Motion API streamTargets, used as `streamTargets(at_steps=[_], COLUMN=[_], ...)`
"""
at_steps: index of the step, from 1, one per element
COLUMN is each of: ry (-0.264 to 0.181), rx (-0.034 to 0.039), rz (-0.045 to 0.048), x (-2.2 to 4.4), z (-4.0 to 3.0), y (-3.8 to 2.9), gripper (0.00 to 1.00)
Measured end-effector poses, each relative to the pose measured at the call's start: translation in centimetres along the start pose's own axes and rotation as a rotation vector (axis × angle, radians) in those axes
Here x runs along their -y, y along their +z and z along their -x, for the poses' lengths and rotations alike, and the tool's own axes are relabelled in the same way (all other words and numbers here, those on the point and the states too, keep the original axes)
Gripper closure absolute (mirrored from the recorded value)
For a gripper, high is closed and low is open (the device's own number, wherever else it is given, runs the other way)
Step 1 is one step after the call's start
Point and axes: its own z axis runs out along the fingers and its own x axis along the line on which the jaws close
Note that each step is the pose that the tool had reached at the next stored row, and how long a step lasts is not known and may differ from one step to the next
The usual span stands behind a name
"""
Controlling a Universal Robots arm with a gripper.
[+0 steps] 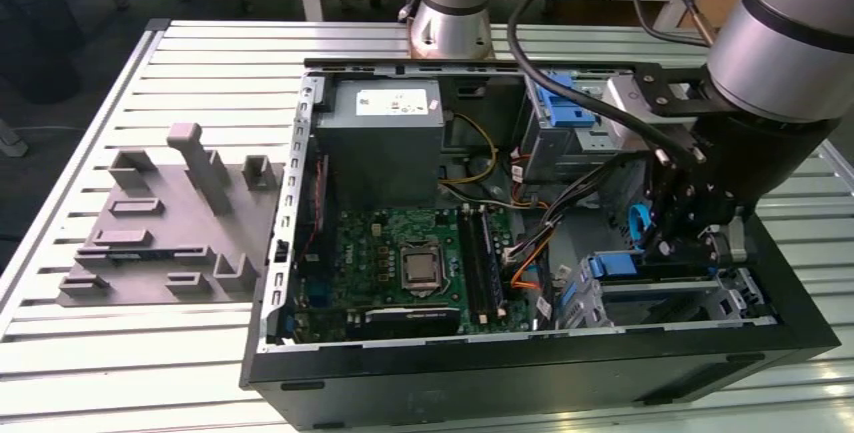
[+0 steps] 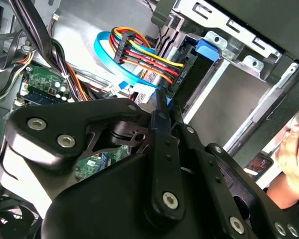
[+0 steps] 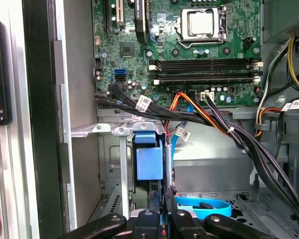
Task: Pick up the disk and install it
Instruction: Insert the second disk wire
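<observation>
The disk (image 3: 149, 162) stands edge-on in the drive bay (image 3: 112, 164) at the case's front corner, its blue carrier frame and a thin silver edge showing. In the exterior view its blue frame (image 1: 617, 266) sits low in the bay at the exterior view's right. My gripper (image 3: 162, 208) reaches down into the case and is shut on the disk, with blue plastic showing beyond the two black fingers (image 3: 152, 211). In the second wrist view the fingers meet at a blue edge (image 2: 168, 102) beside the bay's grey metal wall (image 2: 234, 99). From outside, my gripper (image 1: 667, 248) hangs right over the bay.
Black, orange and yellow cables (image 3: 214, 124) and a blue flat cable (image 2: 114, 59) cross near the bay. The motherboard (image 1: 400, 263), a grey metal box (image 1: 380, 123) and a cage with a blue latch (image 1: 567, 103) fill the case. A person's hand (image 2: 294, 149) is nearby.
</observation>
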Motion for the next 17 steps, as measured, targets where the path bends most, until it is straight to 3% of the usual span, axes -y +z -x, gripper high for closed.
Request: streamTargets(at_steps=[10,14,17], ry=[0.0,0.0,0.0], rx=[0.0002,0.0012,0.001], rz=[0.0001,0.0001,0.0001], x=[0.0,0.0,0.0], z=[-0.04,-0.04,-0.04], y=[0.1,0.06,0.0], gripper=[0.83,0.65,0.6])
